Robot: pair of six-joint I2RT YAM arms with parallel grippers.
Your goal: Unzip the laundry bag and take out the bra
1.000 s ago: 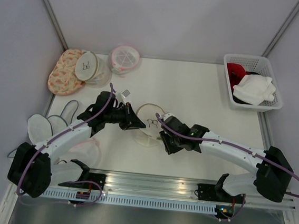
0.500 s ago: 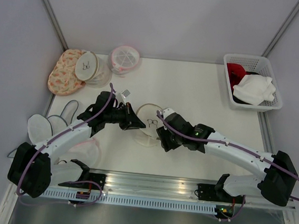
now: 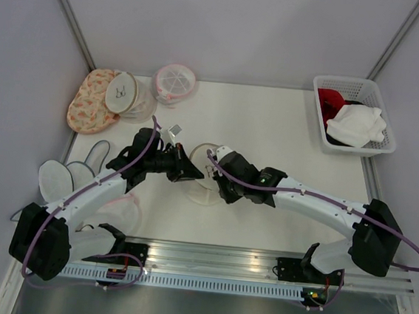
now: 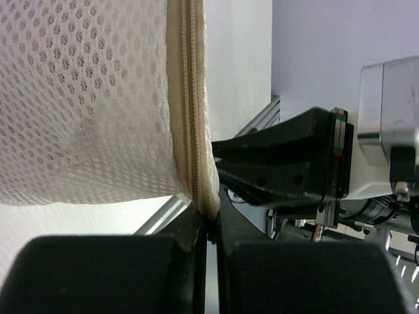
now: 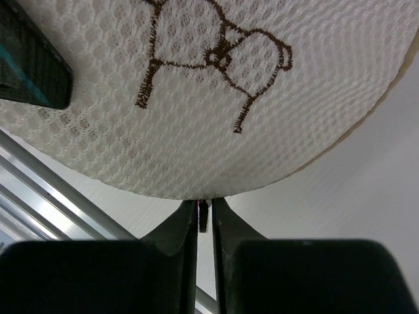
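The laundry bag [image 3: 203,192], round cream mesh with a tan zipper rim [image 4: 190,98], is held between both grippers at the table's middle. My left gripper [image 3: 195,175] is shut on the rim at the bag's left edge, and in the left wrist view [image 4: 208,229] the rim is pinched between the jaws. My right gripper [image 3: 216,176] is shut on a small dark zipper pull [image 5: 203,221] at the bag's edge, just below the black bra drawing [image 5: 216,59]. The bra drawing is visible.
An orange floral bag [image 3: 90,102] with another round mesh case [image 3: 123,93] on it lies at the back left, beside a pink-trimmed domed bag [image 3: 175,82]. A white basket [image 3: 377,147] at the back right holds white and red garments. Mesh bags [image 3: 66,177] lie at the left.
My right gripper has moved left along the bag's rim, closer to the left gripper. The left gripper has hardly moved.
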